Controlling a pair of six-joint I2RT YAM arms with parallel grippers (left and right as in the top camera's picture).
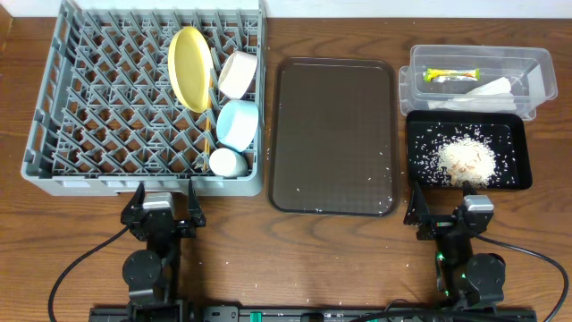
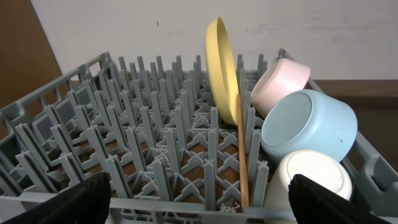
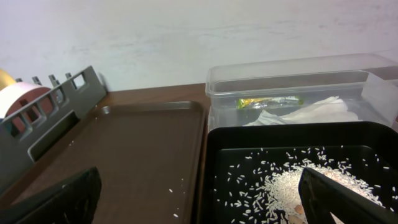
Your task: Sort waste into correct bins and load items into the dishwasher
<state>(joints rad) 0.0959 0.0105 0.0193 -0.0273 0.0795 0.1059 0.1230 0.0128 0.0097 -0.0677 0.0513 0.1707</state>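
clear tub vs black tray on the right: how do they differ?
The clear tub is see-through and deep-walled; the black tray is opaque and shallow. The clear tub holds a green-yellow wrapper and a white napkin; the black tray holds loose rice scraps. Both are rectangular, similar in width, and sit right of the brown tray.

Matt grey plastic dish rack point(image 1: 107, 89), glossy yellow plate point(image 2: 221, 62), clear plastic tub point(image 1: 527, 67), crumpled paper napkin point(image 3: 311, 112), grained wooden table point(image 1: 340, 259).
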